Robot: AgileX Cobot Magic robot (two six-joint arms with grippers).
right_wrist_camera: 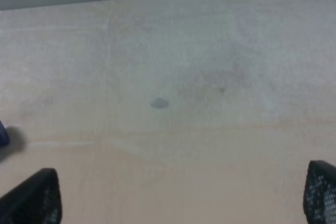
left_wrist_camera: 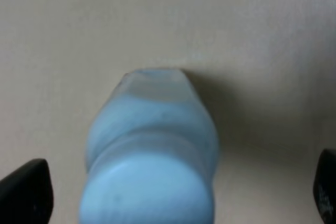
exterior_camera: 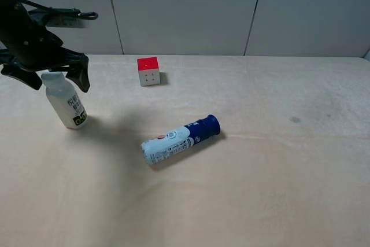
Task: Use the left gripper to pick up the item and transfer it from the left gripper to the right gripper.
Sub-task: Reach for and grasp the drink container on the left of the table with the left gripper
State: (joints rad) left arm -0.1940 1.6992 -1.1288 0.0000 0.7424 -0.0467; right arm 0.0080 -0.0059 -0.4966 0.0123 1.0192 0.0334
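Observation:
The item, a small white bottle (exterior_camera: 69, 106) with a white cap and a green-and-black band near its base, stands on the table at the far left. My left gripper (exterior_camera: 56, 79) is open and straddles the bottle's cap, one black finger on each side, not touching it. In the left wrist view the bottle (left_wrist_camera: 152, 150) fills the middle, seen from above, between the left gripper's (left_wrist_camera: 176, 192) widely spread fingertips (left_wrist_camera: 26, 192). The right gripper (right_wrist_camera: 176, 198) is open over bare table with nothing between its fingers. It is out of the exterior high view.
A blue-and-white tube (exterior_camera: 179, 139) lies on its side near the table's middle. A red-topped cube (exterior_camera: 148, 71) sits behind it toward the back wall. A small grey spot (exterior_camera: 295, 120) marks the table on the right, also seen as the grey spot (right_wrist_camera: 158, 103) in the right wrist view.

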